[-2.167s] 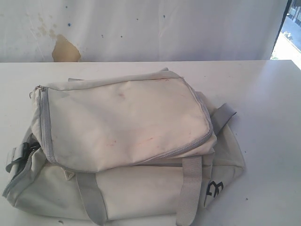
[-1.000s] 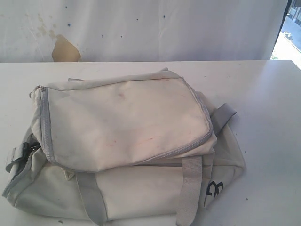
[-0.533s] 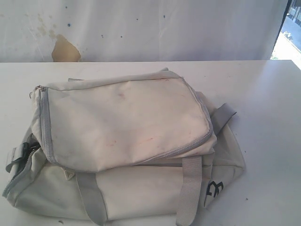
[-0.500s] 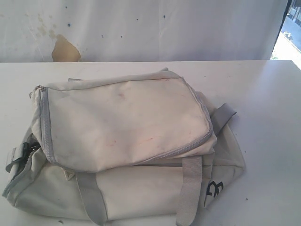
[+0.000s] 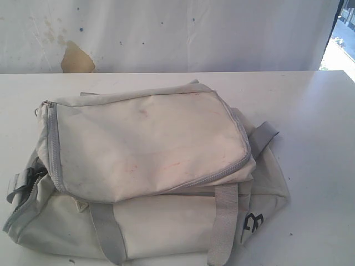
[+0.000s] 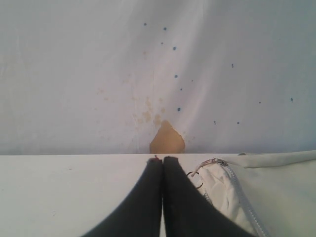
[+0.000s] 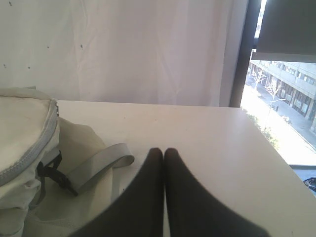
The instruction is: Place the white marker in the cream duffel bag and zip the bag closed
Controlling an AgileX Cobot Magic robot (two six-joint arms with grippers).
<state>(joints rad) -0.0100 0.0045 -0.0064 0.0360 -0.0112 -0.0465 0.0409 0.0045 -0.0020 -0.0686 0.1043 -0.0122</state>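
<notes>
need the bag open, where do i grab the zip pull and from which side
Best bet: the metal pull ring hanging off the bag's far left corner, where the grey zipper ends. Come from the left with the left gripper, which is shut: the ring dangles clear of the fabric there.

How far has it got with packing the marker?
Hard to say. No marker shows anywhere, so it may be inside the bag or not. Nothing is in hand: left gripper and right gripper are shut, empty. A zip at the bag's end looks open.
</notes>
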